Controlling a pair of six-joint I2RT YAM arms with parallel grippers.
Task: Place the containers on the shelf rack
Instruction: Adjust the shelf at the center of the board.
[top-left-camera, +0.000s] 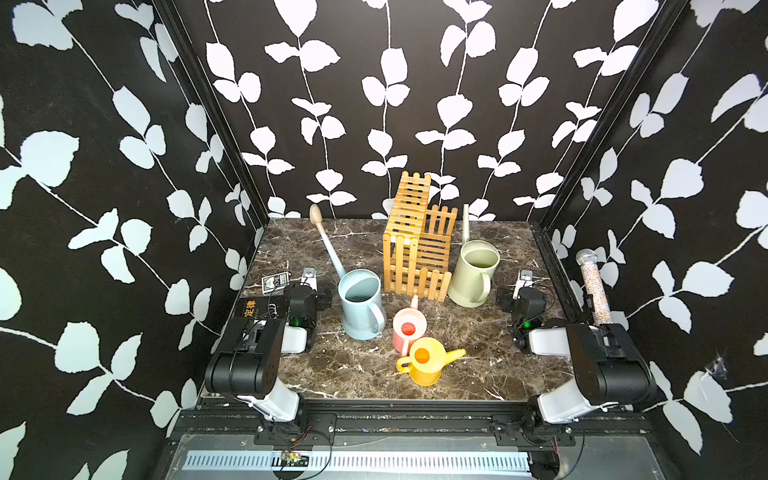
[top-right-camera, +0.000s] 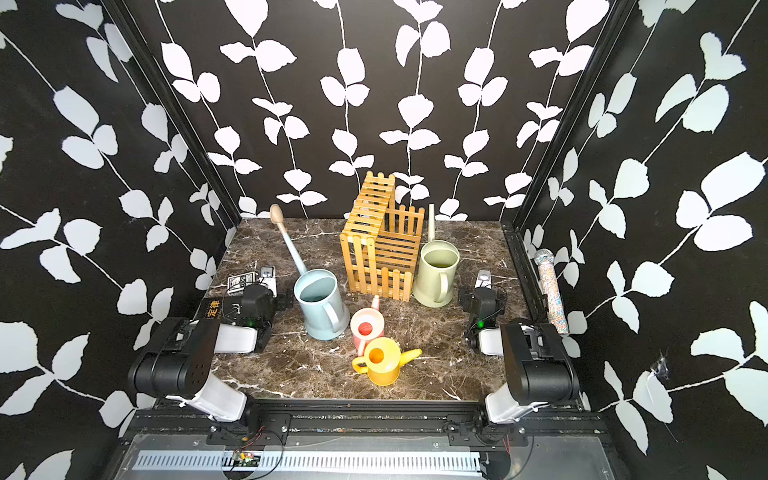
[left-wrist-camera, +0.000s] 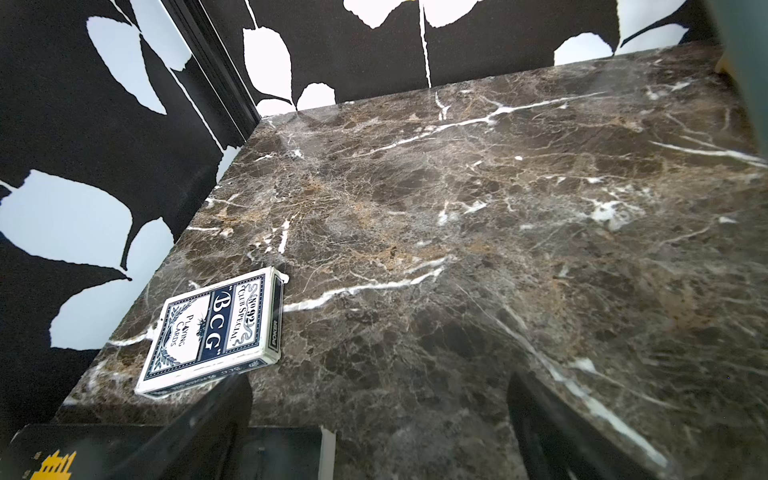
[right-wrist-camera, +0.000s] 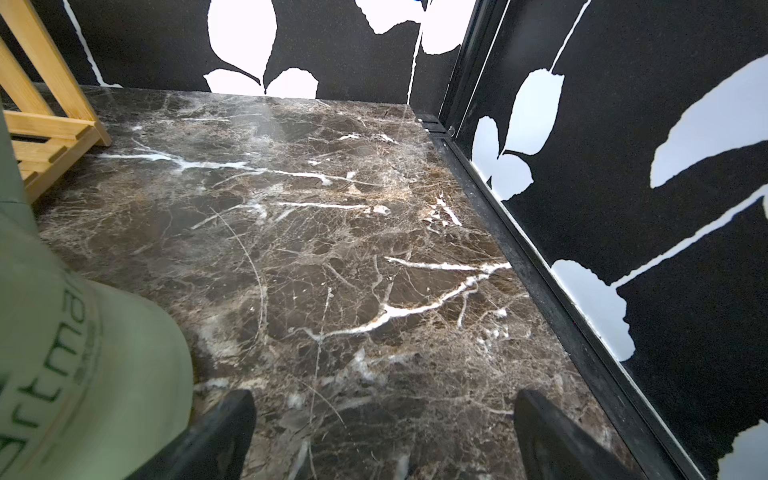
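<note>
Sage-green tall plastic watering can (top-left-camera: 473, 276) stands at 9 o'clock of wide-open, empty right gripper (right-wrist-camera: 384, 401), light-brown slatted wooden shelf rack (top-left-camera: 415, 249) just beyond.

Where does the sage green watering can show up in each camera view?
In a top view: sage green can stands right of the shelf rack, beside it.
In a top view: same spot, right of the rack.
Left wrist: not in it.
Right wrist: close up, blurred, near the rack's foot.
Shared landmark: the shelf rack.
</note>
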